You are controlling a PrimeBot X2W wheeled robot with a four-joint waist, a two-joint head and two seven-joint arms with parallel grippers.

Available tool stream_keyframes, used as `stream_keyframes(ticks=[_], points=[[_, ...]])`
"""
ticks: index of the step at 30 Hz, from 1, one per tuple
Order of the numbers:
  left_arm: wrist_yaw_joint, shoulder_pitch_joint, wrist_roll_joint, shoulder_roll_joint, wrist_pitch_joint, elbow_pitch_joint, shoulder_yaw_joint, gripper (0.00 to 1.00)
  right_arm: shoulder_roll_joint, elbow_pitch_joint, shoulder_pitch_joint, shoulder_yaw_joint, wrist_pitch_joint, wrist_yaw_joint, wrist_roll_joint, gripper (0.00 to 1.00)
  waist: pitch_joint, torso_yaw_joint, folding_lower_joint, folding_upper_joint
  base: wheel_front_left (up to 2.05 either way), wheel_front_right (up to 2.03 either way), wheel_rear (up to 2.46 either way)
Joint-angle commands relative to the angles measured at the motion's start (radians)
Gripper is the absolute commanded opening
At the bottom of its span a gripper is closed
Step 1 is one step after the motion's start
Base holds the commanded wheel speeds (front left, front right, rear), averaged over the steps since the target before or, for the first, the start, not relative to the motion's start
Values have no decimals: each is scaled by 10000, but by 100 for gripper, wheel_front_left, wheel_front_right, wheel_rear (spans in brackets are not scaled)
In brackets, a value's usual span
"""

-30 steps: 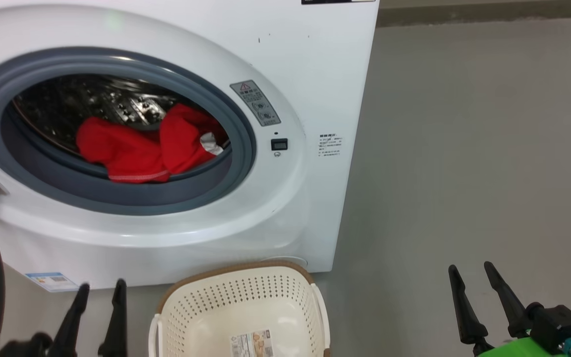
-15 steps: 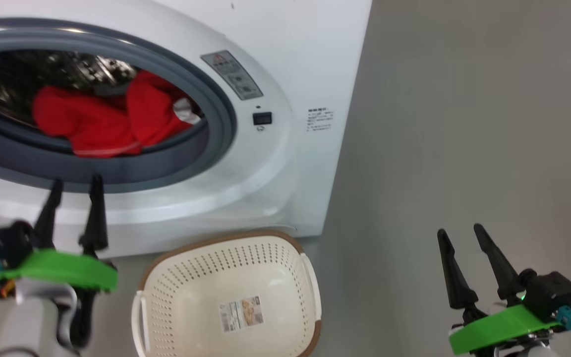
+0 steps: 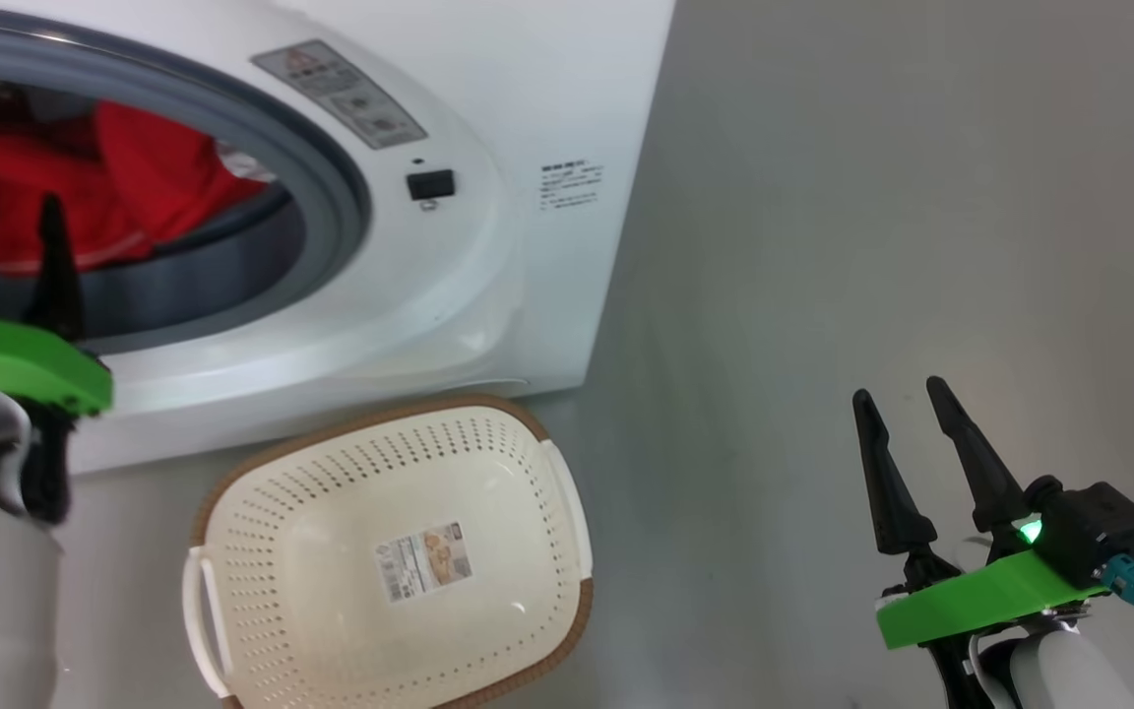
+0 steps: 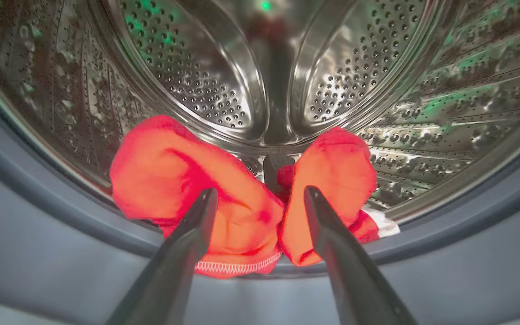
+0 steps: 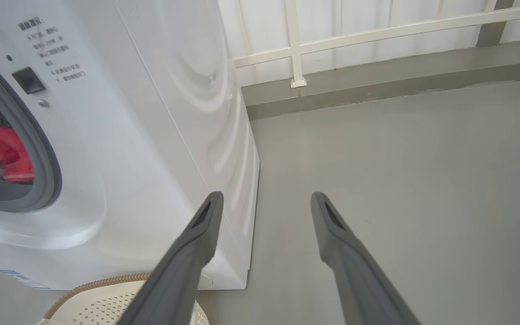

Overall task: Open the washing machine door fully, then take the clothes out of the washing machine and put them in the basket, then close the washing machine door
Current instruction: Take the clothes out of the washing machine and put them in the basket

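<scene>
The white washing machine (image 3: 488, 118) stands open at the upper left; its door is out of view. Red clothes (image 3: 134, 167) lie at the front of the steel drum (image 4: 197, 67), draped toward the grey rubber ring (image 4: 39, 225). My left gripper (image 3: 8, 212) is open at the drum mouth. In the left wrist view the left gripper (image 4: 261, 192) points at the clothes (image 4: 174, 171), just short of them. The cream basket (image 3: 282, 512) sits on the floor below the opening, with nothing in it but its sticker. My right gripper (image 3: 899, 389) hangs open over bare floor at the right.
Grey floor (image 3: 872, 197) stretches to the right of the machine. In the right wrist view, the right gripper (image 5: 266, 195) points past the machine's side panel (image 5: 188, 90) toward a white railing (image 5: 296, 40) and a low kerb. The basket's rim (image 5: 93, 285) shows below.
The head camera has swung, shifting the machine and basket left in the picture. My left gripper has moved forward to the drum opening. The right gripper stays open.
</scene>
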Motion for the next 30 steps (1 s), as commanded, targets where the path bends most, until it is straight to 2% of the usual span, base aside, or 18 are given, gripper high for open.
stream_keyframes(ticks=[1, 16, 30], points=[[13, -516, -80, 636, -49, 180, 256, 100, -98, -303, -224, 275, -92, 65, 109, 100, 495, -406, 0, 0, 0, 0, 0], [75, -2710, -127, 1600, -49, 2733, 119, 100, -98, -481, -630, 579, -92, 65, 225, 100, 1392, -933, 0, 0, 0, 0, 0], [367, -3422, 90, 1884, 0, 3873, -176, 100, -98, -599, -660, 756, -92, 65, 289, 100, 1605, -1181, 0, 0, 0, 0, 0]])
